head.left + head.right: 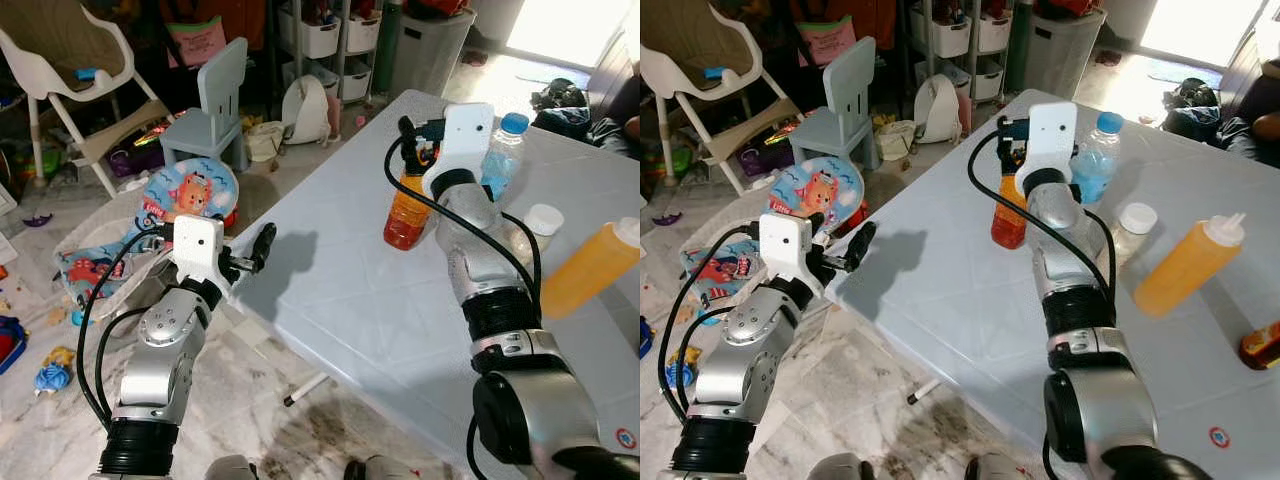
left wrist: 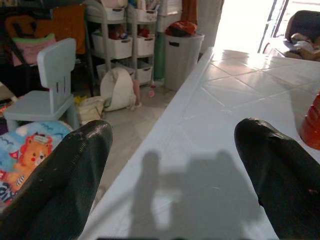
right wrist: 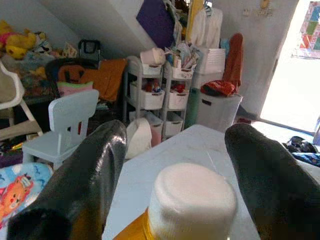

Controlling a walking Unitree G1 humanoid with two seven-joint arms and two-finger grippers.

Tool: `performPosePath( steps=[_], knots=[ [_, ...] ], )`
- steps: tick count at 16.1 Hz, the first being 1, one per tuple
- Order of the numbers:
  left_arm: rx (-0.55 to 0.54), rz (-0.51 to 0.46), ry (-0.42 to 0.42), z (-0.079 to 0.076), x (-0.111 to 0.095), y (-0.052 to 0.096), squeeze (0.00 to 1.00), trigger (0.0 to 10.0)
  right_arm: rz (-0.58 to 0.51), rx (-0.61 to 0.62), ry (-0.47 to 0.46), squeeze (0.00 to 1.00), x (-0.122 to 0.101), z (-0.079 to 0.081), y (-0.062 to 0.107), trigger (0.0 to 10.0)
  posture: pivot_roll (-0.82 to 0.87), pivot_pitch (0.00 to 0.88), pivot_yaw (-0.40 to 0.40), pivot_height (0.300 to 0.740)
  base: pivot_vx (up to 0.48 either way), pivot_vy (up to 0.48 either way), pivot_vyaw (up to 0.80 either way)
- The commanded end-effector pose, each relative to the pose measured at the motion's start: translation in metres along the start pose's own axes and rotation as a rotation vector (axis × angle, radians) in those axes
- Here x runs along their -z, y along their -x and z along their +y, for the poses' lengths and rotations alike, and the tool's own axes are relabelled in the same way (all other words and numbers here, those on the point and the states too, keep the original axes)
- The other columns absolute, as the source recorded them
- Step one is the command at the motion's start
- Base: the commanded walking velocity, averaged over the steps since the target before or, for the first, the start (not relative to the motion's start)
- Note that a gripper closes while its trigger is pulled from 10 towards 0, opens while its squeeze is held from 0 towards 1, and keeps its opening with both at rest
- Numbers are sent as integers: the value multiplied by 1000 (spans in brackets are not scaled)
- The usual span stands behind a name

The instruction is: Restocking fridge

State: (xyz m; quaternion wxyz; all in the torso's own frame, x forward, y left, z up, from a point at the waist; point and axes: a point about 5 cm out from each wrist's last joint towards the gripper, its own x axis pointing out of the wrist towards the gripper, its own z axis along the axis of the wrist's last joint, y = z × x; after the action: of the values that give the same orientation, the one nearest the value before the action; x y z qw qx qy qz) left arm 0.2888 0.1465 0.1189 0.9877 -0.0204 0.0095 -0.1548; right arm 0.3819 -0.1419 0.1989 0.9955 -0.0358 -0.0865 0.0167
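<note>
— Where is the right gripper (image 3: 170, 165)?

— At the orange-red bottle (image 1: 407, 210) on the white table (image 1: 330, 310). In the right wrist view its two black fingers (image 3: 85, 175) stand wide apart, one on each side of the bottle's white cap (image 3: 192, 197). Whether they touch the bottle, I cannot tell.

— And the left gripper (image 1: 262, 245)?

— It hovers at the table's near corner, fingers spread wide, holding nothing. Its shadow lies on the tabletop just past it.

— How many bottles are on the table?

— I count three, plus a jar. Just beyond the orange-red bottle stands one clear water bottle (image 1: 500, 155) with a blue cap. To the robot's right of that sits one small clear jar (image 1: 540, 225) with a white lid. Farther right again is one yellow-orange squeeze bottle (image 1: 1188, 262). At the far right edge of the table in the right eye view is a small red-and-yellow thing (image 1: 1262, 345), too cut off to name.

— Off the table?

— On the floor past the near corner: one pale blue child's chair (image 1: 212, 105), one white high chair (image 1: 70, 75), and one round cushion with a cartoon lion (image 1: 187, 192).
</note>
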Motion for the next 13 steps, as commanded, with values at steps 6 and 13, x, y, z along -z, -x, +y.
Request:
performPosePath(
  steps=[6,13],
  knots=[
    [-1,-1,-16,-2,-2,-5,0,10000,48,15,-30,0,5,2,-2,0,80,0,-46,740,0,0,0],
    [5,1,-22,-2,-3,-10,0,10000,90,42,-43,0,12,9,4,5686,74,0,-42,740,0,0,0]
  ],
)
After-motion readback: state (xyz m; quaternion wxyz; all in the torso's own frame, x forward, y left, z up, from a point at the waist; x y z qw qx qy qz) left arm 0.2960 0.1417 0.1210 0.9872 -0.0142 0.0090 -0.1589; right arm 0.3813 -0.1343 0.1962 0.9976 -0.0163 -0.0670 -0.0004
